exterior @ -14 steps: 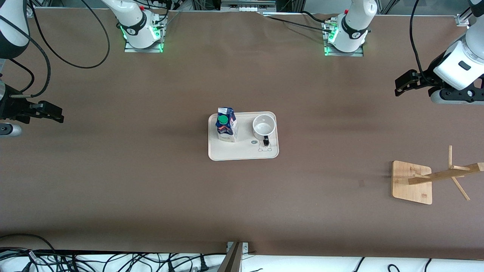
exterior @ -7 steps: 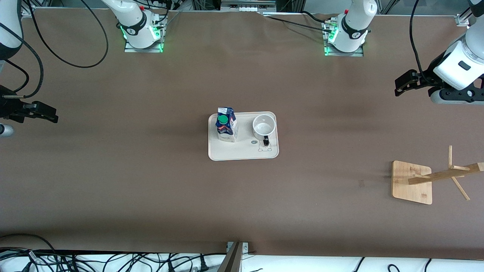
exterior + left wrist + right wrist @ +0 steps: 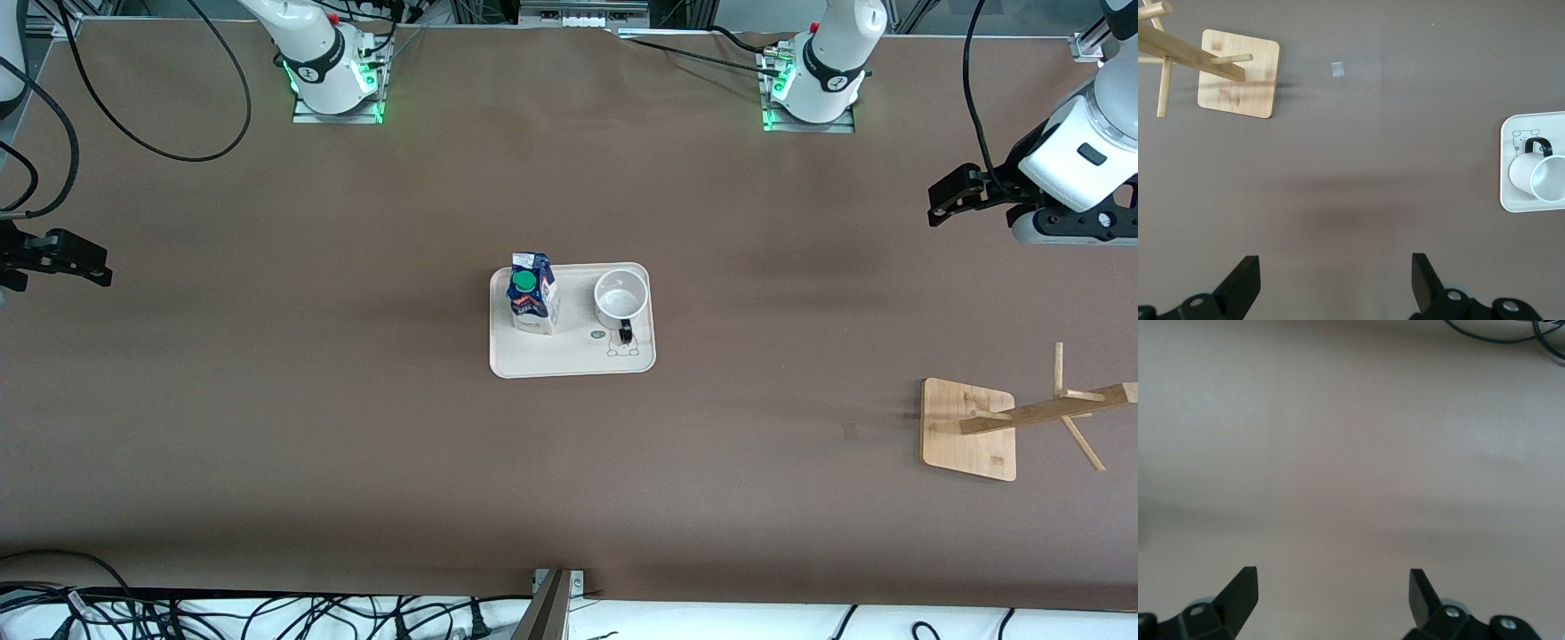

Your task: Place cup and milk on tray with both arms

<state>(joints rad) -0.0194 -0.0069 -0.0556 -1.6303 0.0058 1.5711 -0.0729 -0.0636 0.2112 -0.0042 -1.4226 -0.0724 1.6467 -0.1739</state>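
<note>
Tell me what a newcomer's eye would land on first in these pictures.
First, the cream tray at the table's middle, with the milk and the cup standing on it side by side, the cup toward the left arm's end. Next, the wooden mug rack near the left arm's end, nearer the front camera. The left gripper and right gripper are open, over bare table at opposite ends.

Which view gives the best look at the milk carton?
The front view: the milk carton stands whole and upright on the tray, beside the cup. The left wrist view shows only the cup's end of the tray, no carton. The right wrist view shows bare table.
</note>
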